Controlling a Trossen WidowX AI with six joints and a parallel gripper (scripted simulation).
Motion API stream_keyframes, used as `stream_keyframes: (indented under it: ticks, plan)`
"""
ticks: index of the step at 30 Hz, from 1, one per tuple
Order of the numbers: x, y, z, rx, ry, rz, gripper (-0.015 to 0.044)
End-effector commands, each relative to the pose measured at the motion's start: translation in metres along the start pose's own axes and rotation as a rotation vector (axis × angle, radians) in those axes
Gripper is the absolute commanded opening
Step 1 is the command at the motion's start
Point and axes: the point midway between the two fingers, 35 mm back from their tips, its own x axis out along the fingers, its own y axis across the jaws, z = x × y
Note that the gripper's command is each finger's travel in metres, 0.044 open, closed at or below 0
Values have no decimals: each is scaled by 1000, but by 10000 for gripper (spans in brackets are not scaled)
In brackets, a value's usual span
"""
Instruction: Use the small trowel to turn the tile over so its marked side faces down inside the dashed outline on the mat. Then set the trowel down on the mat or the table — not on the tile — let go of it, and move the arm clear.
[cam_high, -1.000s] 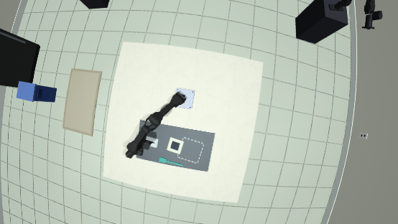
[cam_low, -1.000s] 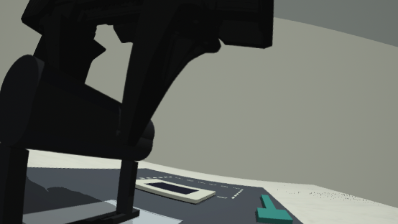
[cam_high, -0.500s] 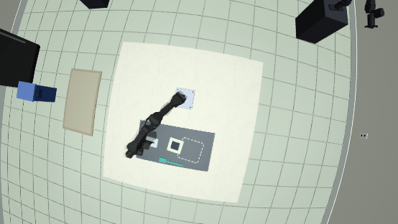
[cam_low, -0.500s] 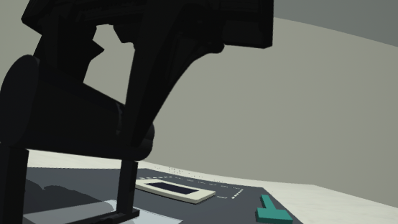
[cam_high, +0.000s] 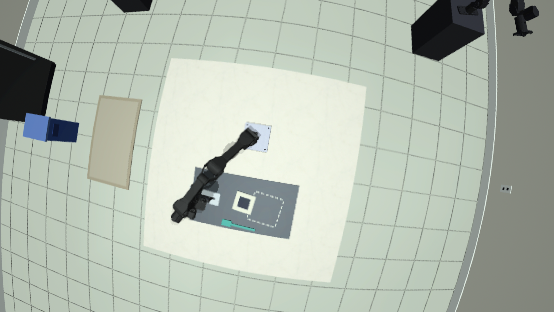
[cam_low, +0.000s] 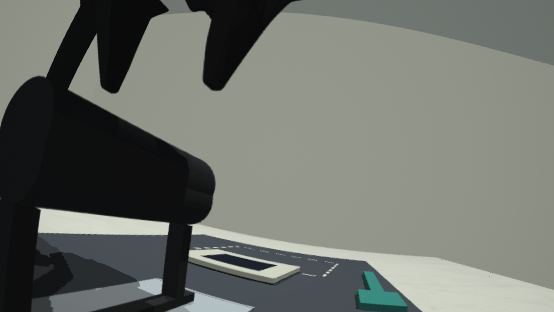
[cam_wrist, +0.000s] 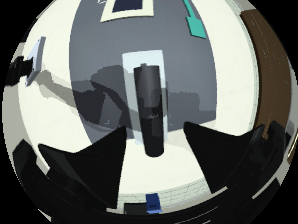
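The end effector (cam_high: 209, 199) (cam_low: 162, 91) (cam_wrist: 156, 128) stands wide and empty above the trowel (cam_high: 214, 198) (cam_low: 120, 160) (cam_wrist: 149, 100), whose handle's long axis runs roughly square to the fingers' closing line, apparently suiting a grasp.

No legible lettering, brand or number appears on anything before me; the only readable markings are a dashed outline (cam_high: 275, 226) (cam_low: 325, 274) on the gray mat (cam_high: 294, 212) (cam_low: 350, 290) (cam_wrist: 95, 45) and a dark square (cam_high: 244, 202) (cam_low: 240, 262) (cam_wrist: 127, 5) on the pale tile (cam_high: 236, 201) (cam_low: 286, 274) (cam_wrist: 145, 14).

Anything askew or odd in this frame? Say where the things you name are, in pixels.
Yes: the tile (cam_high: 236, 202) (cam_low: 287, 273) (cam_wrist: 148, 15) lies only partly inside the dashed outline (cam_high: 283, 210) (cam_low: 330, 270), its dark-marked side up. Nothing looks spilled or visibly damaged.
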Motion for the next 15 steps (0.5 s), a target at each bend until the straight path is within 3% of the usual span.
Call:
stream_keyframes:
  ticks: [1, 7, 15]
  plan:
    - [-14, -2, -1, -1, 12, -27, 300]
    - [-13, -2, -1, 22, 11, -33, 300]
    - [-9, -6, -7, 283, -9, -103, 300]
